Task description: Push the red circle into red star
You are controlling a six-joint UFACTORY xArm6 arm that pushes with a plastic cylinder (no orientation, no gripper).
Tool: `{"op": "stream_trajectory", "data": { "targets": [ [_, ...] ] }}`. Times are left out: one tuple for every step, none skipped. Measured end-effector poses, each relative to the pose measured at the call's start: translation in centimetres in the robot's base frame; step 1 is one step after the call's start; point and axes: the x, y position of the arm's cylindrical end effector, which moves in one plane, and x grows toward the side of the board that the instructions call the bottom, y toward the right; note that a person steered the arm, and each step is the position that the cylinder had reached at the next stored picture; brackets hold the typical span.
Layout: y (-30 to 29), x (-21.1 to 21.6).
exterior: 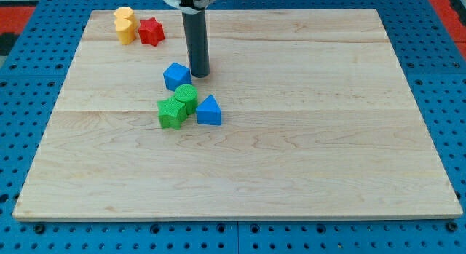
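Note:
A red star-like block (151, 30) lies near the board's top left corner, touching the right side of a yellow block (125, 25). No other red block shows. My tip (200, 74) rests on the board just right of a blue cube-like block (176, 76), close to it or touching it. The tip is below and to the right of the red block.
A green round block (186, 97), a green star-like block (171, 113) and a blue triangular block (209, 110) cluster just below the blue cube. The wooden board (306, 152) sits on a blue pegboard surface.

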Motion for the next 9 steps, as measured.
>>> {"op": "stream_trajectory", "data": {
  "targets": [
    [0.4, -2.2],
    [0.6, -4.2],
    [2.5, -4.9],
    [3.6, -6.5],
    [1.4, -8.4],
    [0.5, -8.9],
    [2.1, -6.9],
    [-2.5, -6.3],
    [-5.2, -5.1]
  ]
}}
